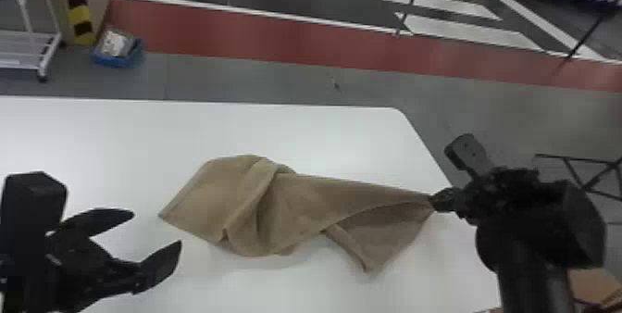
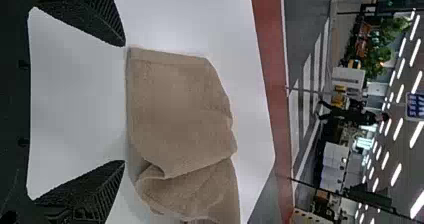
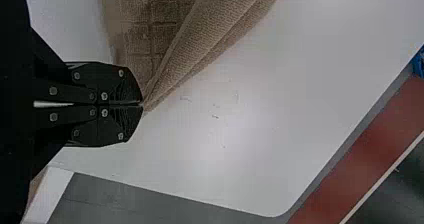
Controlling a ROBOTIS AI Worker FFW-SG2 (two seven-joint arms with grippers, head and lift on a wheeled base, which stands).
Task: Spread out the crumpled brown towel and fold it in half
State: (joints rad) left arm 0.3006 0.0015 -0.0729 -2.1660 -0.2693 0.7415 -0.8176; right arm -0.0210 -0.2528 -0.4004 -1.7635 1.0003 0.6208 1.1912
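Pinching one pointed end of the brown towel (image 1: 305, 201), my right gripper (image 1: 436, 200) is keeping its fingers closed on the cloth. The towel is lying rumpled across the white table (image 1: 324, 136), and my left gripper (image 1: 157, 228) is hovering wide open and empty near its other end

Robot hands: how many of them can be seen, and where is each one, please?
2. The left hand, open, is near the left end of the towel; the right hand is closed on the towel's right-hand corner.
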